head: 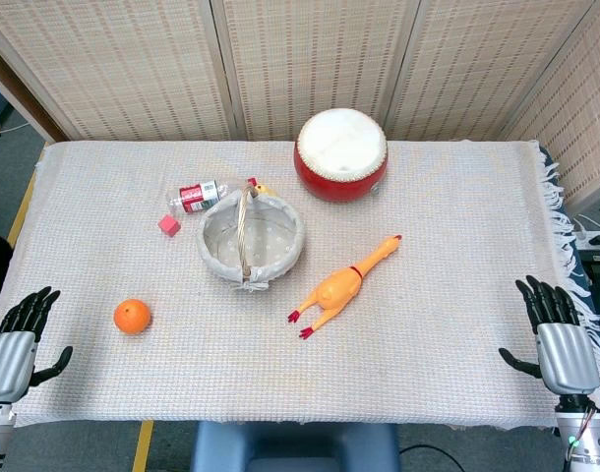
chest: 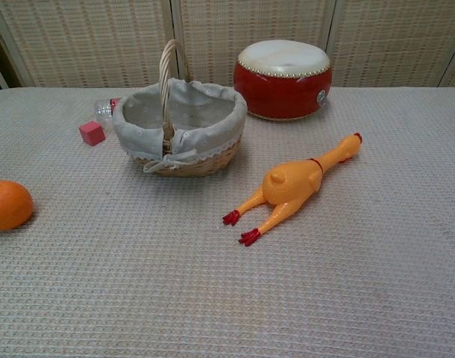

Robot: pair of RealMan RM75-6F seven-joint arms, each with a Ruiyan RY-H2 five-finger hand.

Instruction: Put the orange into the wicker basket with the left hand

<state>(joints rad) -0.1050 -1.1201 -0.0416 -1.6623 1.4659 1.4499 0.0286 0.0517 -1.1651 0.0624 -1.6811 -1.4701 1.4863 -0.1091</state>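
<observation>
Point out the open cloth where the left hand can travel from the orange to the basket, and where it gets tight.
Bare cloth runs from the orange to the wicker basket. It is crowded behind the basket's left: red cube and bottle. The rubber chicken borders its right. The left hand waits at the table's near edge.

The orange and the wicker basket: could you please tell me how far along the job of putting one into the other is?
Nothing looks done yet. The round orange lies on the woven tablecloth, left of and apart from the cloth-lined wicker basket, which holds nothing visible. Nothing is in hand: the left hand rests open at the table's near left corner, short of the orange. Left: reach, grasp, carry it over the basket, release.
</observation>
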